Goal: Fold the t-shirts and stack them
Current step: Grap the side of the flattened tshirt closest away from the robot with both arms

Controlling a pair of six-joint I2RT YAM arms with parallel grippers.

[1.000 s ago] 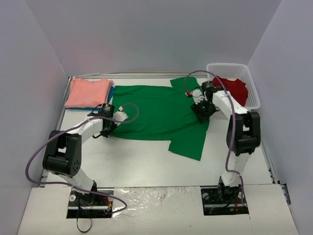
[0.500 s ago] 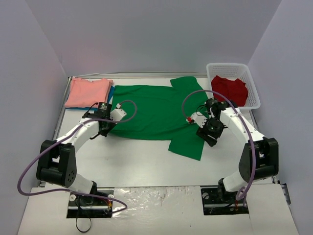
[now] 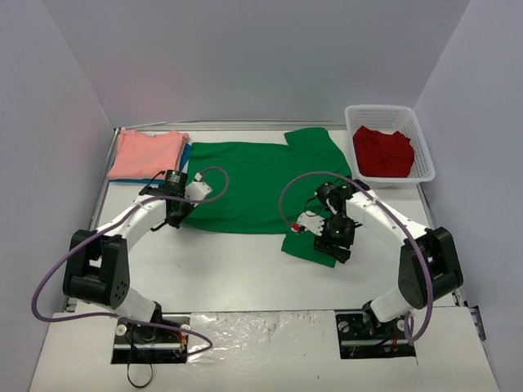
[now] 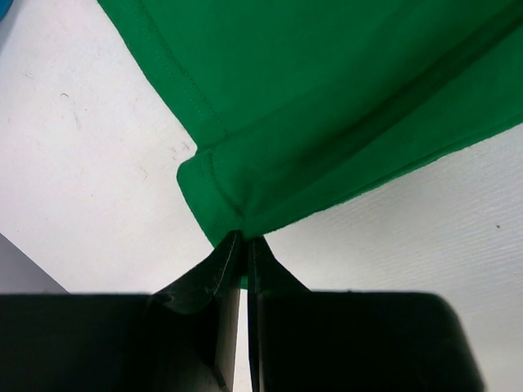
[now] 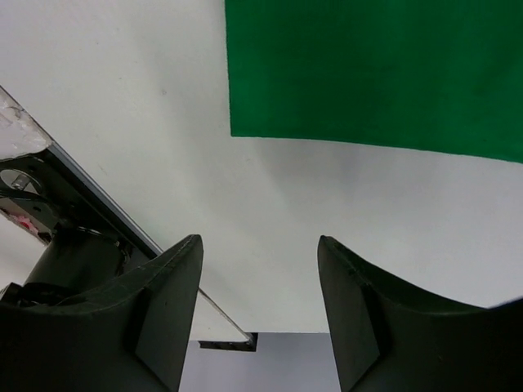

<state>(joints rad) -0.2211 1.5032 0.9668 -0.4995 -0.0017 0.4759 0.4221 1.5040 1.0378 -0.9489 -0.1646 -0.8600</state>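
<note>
Basket (image 3: 425, 155) holds red t-shirt (image 3: 382, 152); left pincer (image 4: 243, 238) grips green t-shirt (image 3: 253, 184); right pincer (image 5: 260, 242) gapes empty.

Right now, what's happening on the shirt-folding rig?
The green t-shirt lies spread on the table. The left gripper is shut on a hem corner at the shirt's left end. The right gripper is open and holds nothing, hanging by the shirt's near sleeve. A salmon-pink shirt lies folded on a teal-blue one at the far left. A red shirt sits in the white basket.
</note>
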